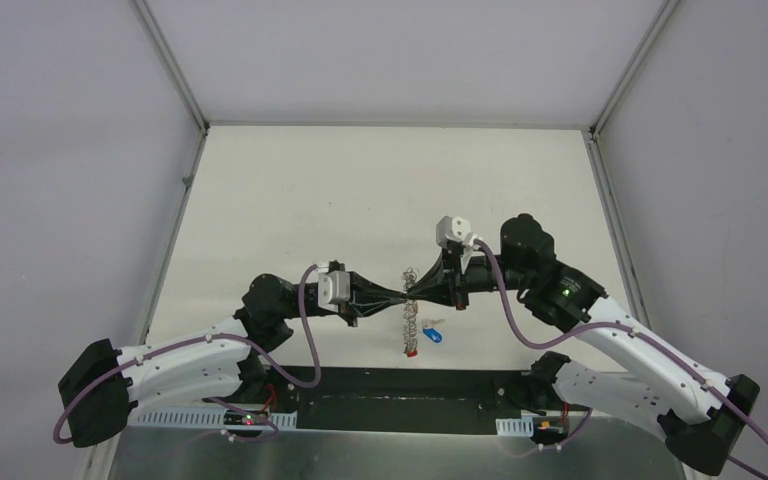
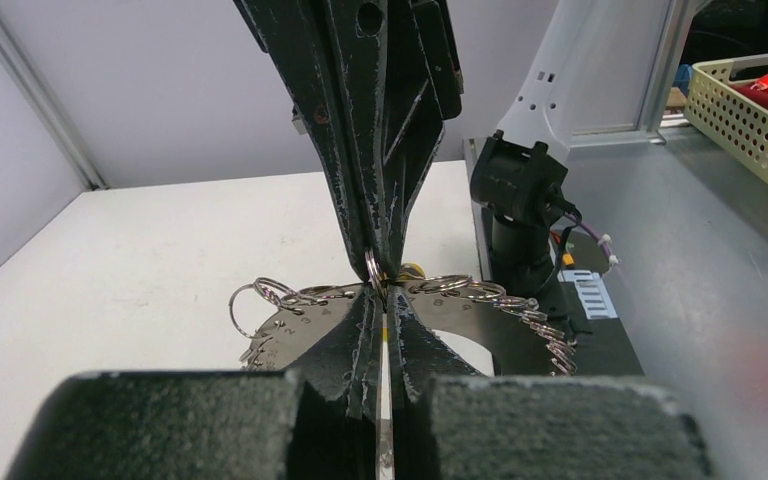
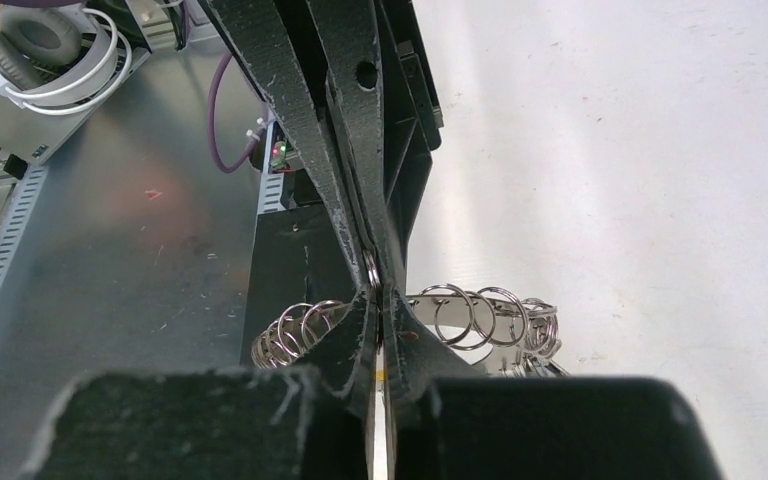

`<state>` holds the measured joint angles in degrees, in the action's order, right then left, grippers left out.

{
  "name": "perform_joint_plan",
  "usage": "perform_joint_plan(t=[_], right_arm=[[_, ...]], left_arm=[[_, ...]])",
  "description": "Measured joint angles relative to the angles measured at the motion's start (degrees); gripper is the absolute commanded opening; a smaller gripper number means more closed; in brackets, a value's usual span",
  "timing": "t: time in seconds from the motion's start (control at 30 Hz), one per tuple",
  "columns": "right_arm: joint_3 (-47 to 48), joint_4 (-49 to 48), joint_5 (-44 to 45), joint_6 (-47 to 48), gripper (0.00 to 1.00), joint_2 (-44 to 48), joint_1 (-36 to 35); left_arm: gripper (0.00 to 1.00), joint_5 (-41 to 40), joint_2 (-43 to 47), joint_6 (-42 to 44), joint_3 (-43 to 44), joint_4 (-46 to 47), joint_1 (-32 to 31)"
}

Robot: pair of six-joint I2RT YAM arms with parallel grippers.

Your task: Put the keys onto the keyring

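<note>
Where our two arms meet: over the middle of the table (image 1: 360,190), the left gripper (image 1: 398,296) and the right gripper (image 1: 417,293) stand tip to tip, right at the keyring (image 1: 409,325).
Left fingers (image 2: 355,330): we see them pressed together with no gap at the tips. A thin yellow sliver shows between them in the left wrist view, and we cannot tell what it belongs to.
Right fingers (image 3: 355,335): closed to a point as well, their tips against the left tips.
Small split ring (image 2: 372,268): it stands upright exactly where the two sets of tips touch. We cannot tell which pair pinches it.
Keyring layout: a round metal plate with many silver split rings is held up in the air at the tips, running from near the arm bases away from them.
Yellow tag (image 2: 411,269): we see only a small bit just behind the tips, beside the rings. Its key is hidden.
Blue-tagged key (image 1: 432,335): it lies flat on the table just right of the keyring's near part, apart from both grippers.
Red bit (image 1: 413,351): it sits at the near end of the keyring.
Off the table: white headphones (image 3: 60,50) and a cream basket (image 2: 750,110).
</note>
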<state>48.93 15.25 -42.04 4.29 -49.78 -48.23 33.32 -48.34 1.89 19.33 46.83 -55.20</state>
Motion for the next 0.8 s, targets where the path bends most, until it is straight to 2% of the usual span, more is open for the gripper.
perform_joint_plan(t=[0.03,0.07,0.2,0.47,0.8], right_arm=[[0.00,0.02,-0.02,0.11,0.00,0.00,-0.02],[0.00,0.04,-0.02,0.26,0.00,-0.02,-0.02],[0.02,2.12,-0.22,1.07,0.00,-0.39,-0.02],[4.83,14.38,0.76,6.10,0.00,-5.20,-0.02],[13.79,28.48,1.44,11.85,0.00,-13.31,-0.02]], left_arm=[[0.15,0.00,0.04,0.00,0.00,-0.11,0.00],[0.21,-0.02,0.15,-0.02,0.00,-0.35,0.00],[0.33,-0.92,1.81,0.50,0.04,-2.71,0.00],[0.37,-3.28,5.66,4.79,6.29,-18.80,0.00],[0.37,-3.04,0.02,8.09,11.63,-31.10,0.00]])
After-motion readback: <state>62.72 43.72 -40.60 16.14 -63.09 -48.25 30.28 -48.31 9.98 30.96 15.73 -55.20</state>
